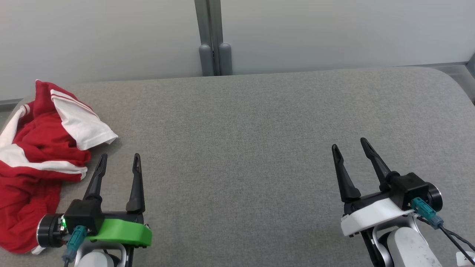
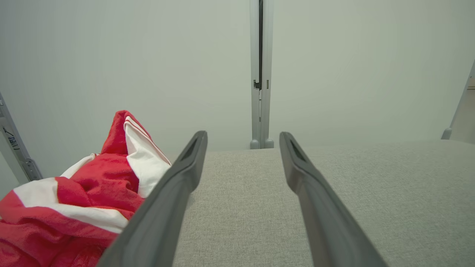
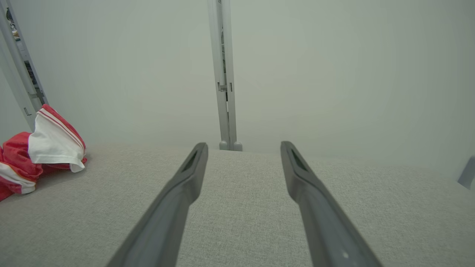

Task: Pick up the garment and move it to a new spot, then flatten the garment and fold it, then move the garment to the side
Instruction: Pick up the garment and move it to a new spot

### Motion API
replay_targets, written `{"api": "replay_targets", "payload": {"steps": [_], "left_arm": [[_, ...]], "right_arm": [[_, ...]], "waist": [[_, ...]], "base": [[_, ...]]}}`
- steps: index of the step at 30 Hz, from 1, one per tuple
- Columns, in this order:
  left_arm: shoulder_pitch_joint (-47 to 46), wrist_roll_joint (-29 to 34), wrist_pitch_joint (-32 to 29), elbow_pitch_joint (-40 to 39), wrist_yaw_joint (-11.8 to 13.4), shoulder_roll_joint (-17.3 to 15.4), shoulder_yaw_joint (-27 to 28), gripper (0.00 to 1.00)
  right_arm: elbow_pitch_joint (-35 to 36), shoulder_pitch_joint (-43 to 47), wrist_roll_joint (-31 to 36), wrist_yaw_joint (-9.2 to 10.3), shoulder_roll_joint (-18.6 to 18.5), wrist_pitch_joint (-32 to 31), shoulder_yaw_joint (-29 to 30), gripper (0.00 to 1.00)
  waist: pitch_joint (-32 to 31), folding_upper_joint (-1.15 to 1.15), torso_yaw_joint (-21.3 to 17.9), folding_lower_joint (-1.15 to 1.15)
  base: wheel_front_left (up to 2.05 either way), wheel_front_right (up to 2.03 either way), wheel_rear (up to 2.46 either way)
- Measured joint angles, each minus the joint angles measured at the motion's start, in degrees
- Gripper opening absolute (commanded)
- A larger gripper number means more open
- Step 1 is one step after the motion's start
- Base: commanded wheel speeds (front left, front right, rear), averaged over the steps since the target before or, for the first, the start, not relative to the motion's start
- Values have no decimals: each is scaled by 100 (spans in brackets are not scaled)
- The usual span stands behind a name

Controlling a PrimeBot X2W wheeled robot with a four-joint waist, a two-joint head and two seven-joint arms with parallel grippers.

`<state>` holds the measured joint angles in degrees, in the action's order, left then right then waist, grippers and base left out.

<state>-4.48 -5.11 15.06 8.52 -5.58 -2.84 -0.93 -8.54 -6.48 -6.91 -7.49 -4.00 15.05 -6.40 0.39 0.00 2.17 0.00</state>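
The garment, red with white panels and stripes, lies crumpled at the left edge of the grey padded table. In the left wrist view the garment bunches up just left of my fingers; in the right wrist view the garment sits far off to the left. My left gripper hovers open just right of the heap, nothing between its fingers. At the lower right my right gripper stands open over bare cloth, far from the garment.
A pale wall with a grey vertical post runs along the table's far edge. The table's far right corner is rounded. A grey frame rail stands behind the garment on the left.
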Motion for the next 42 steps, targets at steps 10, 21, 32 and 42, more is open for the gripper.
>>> {"api": "replay_targets", "payload": {"steps": [10, 21, 32, 42], "left_arm": [[-22, -131, 9, 67, 54, 5, 191, 100], [-15, -231, 9, 59, 116, 4, 456, 100], [2, -131, 9, 283, 121, 3, 625, 100], [-56, -282, 9, 680, -7, 1, 619, 100]], "right_arm": [[80, 67, -119, 0, -7, 1, -7, 100], [126, 79, -234, 0, 8, 1, -53, 100], [121, 56, -294, 0, 25, 1, -101, 100], [129, 41, -301, 0, -12, 1, -227, 100]], "waist": [[9, 0, 482, 0], [83, 0, 1475, 0], [134, 0, 2387, 0], [131, 0, 2556, 0]], "base": [[0, 0, 0], [0, 0, 0], [0, 0, 0], [0, 0, 0]]}}
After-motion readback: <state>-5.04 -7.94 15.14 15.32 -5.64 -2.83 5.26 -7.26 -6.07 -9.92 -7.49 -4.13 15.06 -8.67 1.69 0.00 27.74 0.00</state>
